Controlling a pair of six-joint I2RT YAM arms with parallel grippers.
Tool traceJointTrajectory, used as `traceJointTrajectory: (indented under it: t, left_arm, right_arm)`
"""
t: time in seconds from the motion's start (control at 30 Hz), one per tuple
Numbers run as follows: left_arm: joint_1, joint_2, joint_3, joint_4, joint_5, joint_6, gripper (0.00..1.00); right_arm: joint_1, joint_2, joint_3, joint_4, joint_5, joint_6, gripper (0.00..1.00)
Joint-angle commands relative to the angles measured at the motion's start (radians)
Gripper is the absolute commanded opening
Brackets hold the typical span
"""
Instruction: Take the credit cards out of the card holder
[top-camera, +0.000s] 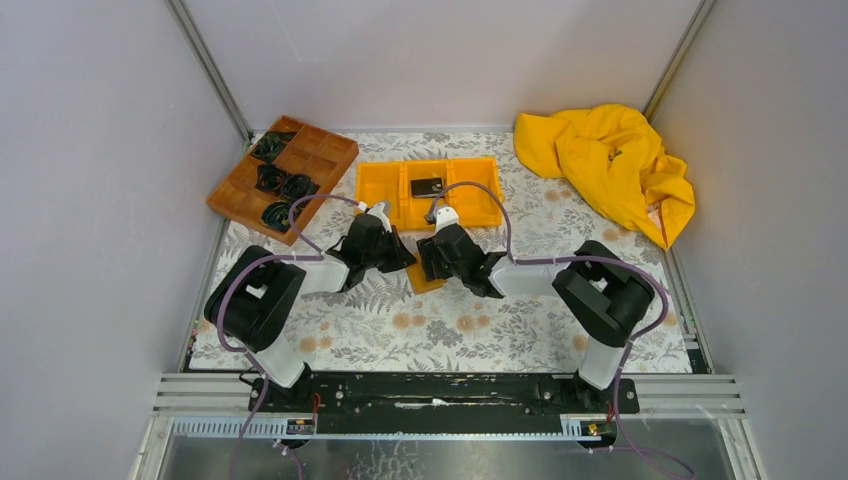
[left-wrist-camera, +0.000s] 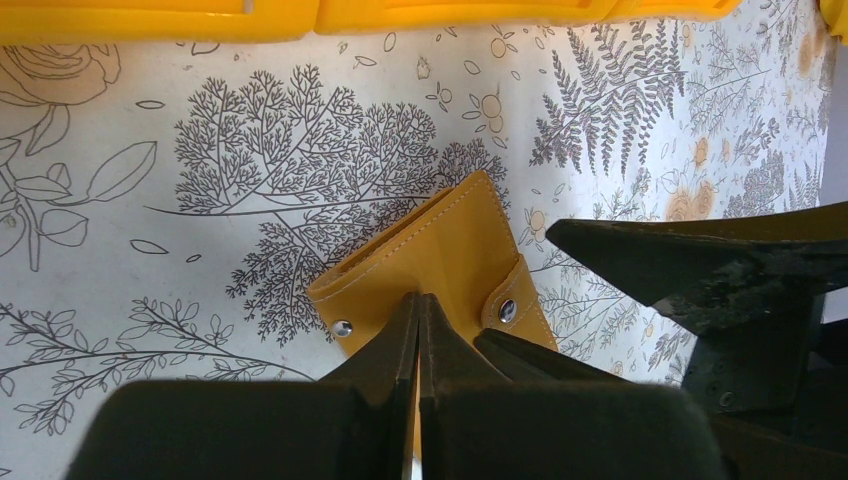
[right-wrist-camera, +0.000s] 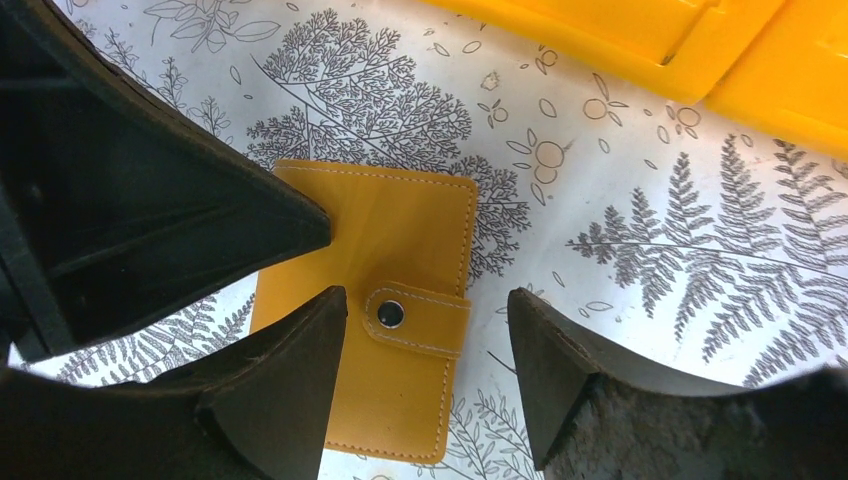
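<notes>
The orange-tan card holder (right-wrist-camera: 400, 230) lies flat on the patterned table, closed, its strap snapped down. Only a corner of it (top-camera: 425, 281) shows between the two grippers in the top view. My left gripper (left-wrist-camera: 418, 298) is shut, its joined tips resting on the holder (left-wrist-camera: 450, 240) near one edge. My right gripper (right-wrist-camera: 425, 300) hangs open just above it, the fingers standing either side of the strap and snap (right-wrist-camera: 390, 314). A small black flat rectangle (top-camera: 427, 186), apparently a credit card, lies in the orange bin. No other cards show.
The orange three-compartment bin (top-camera: 380, 190) stands just beyond the grippers. A brown wooden divided tray (top-camera: 320, 160) with black coiled items is at the back left. A crumpled yellow cloth (top-camera: 610, 160) fills the back right corner. Grey walls close in both sides.
</notes>
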Motion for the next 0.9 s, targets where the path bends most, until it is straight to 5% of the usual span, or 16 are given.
traceJointTrajectory:
  t: [0.0,0.23,0.7,0.87]
  left_arm:
    - [0.005,0.049,-0.037,-0.102,-0.019,0.016,0.0]
    - [0.005,0.051,-0.035,-0.107,-0.019,0.017,0.0]
    - [0.01,0.055,-0.033,-0.107,-0.012,0.017,0.0]
    - [0.013,0.056,-0.033,-0.105,-0.007,0.017,0.0]
  right_arm:
    - [0.013,0.044,0.063,-0.001,-0.028,-0.023,0.67]
    - [0.02,0.077,0.092,-0.052,-0.022,-0.021,0.54]
    - [0.021,0.095,0.109,-0.129,-0.022,-0.002,0.03]
    - [0.019,0.1,0.118,-0.152,-0.01,0.012,0.0]
